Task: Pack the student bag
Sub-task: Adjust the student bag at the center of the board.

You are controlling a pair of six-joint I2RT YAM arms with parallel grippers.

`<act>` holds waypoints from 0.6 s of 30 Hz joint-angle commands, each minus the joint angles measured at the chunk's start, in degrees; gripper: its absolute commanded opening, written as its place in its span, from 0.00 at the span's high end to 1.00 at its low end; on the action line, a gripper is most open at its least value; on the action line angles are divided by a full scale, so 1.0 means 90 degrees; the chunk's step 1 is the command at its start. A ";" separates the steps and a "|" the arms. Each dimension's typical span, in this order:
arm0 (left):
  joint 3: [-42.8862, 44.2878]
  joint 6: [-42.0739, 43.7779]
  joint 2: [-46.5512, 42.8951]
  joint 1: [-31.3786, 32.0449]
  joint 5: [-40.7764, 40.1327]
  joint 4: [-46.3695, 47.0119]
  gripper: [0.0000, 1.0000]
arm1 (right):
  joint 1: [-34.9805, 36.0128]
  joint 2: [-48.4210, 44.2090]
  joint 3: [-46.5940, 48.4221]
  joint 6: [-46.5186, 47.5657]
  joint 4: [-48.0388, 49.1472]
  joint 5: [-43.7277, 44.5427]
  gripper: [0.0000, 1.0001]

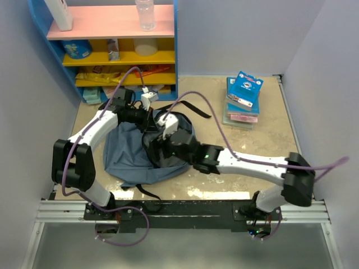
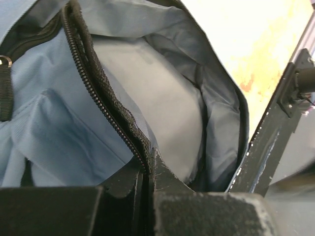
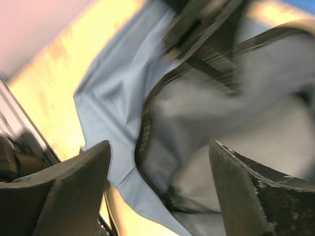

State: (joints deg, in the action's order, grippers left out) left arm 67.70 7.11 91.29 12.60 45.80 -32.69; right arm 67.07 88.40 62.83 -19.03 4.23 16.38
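Observation:
The student bag, slate-blue and soft, lies on the table between the two arms with its zipped mouth gaping toward the right. In the left wrist view my left gripper is shut on the black zipper edge of the student bag, with the grey lining exposed beyond it. From above, the left gripper sits at the far rim of the mouth. My right gripper hangs open over the bag's opening, nothing between its fingers; seen from above, the right gripper is at the mouth.
A blue shelf unit with snacks and a bottle stands at the back left. A stack of books lies at the back right. Black straps trail from the bag. The metal frame rail runs along the near table edge.

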 commanded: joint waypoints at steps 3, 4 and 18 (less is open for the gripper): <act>0.0193 0.0118 -0.0231 -0.0072 -0.0197 0.0126 1.00 | -0.1765 -0.1579 -0.0281 -0.0659 -0.0653 -0.0090 0.14; 0.0192 0.0108 -0.0260 -0.0072 -0.0196 0.0126 1.00 | -0.2097 -0.1628 -0.0282 -0.0843 -0.0742 -0.0333 0.14; 0.0056 0.0605 -0.0407 -0.0062 0.0047 -0.0235 1.00 | -0.6396 0.0050 0.0968 -0.1724 -0.1212 -0.0589 0.01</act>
State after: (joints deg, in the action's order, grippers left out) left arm 67.70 9.30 90.08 12.34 44.29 -33.91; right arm 13.26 87.74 67.68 -32.64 -6.94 11.40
